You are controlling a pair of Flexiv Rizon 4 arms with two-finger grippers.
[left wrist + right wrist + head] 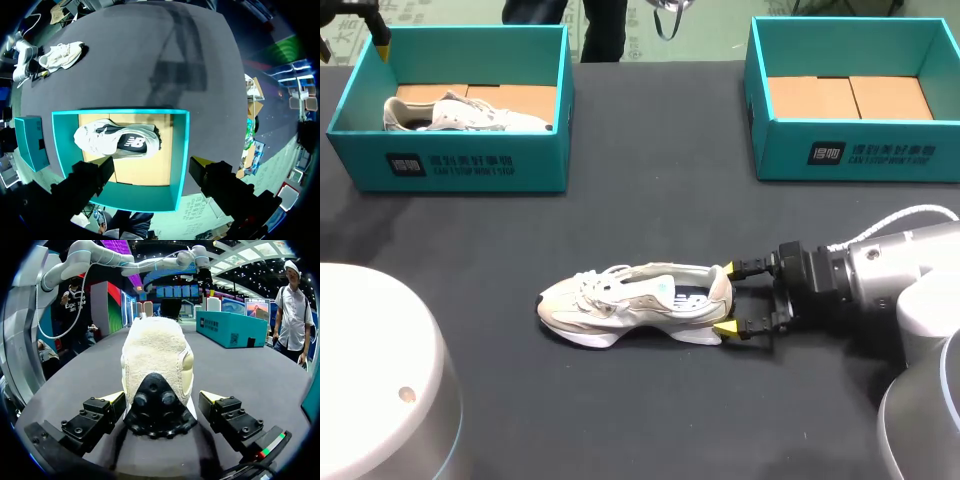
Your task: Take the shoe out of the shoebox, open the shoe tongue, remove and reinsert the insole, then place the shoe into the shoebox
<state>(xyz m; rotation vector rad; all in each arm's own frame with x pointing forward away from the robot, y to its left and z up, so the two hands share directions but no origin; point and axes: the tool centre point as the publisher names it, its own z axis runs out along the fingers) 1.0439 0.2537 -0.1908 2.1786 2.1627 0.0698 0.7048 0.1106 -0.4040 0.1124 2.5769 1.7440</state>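
**Now: R gripper straddles heel of shoe on table, L gripper over far-left box**

The shoe (630, 300) lies on its sole near the middle of the table (640, 410), somewhat toward the near edge. Its toe points to the left edge and its heel to the right. It's pale cream w/ a white sole and laces done up.

The R gripper (728, 298) comes in low from the right edge. Its fingers are spread wide, one each side of the heel. In the R wrist view the heel fills the gap between them, and a sliver of space shows at one finger (212, 402), so it has no grip on the shoe.

The L shoebox (460, 175), teal, sits at the far-left corner. A second shoe (460, 112) of the same kind lies inside on the cardboard bottom. The L gripper (152, 165) hangs above this box, fingers wide apart and holding nothing. One box wall sits just under its tips.

The R shoebox (860, 150), also teal, is at the far-right corner, w/ only its cardboard bottom showing.
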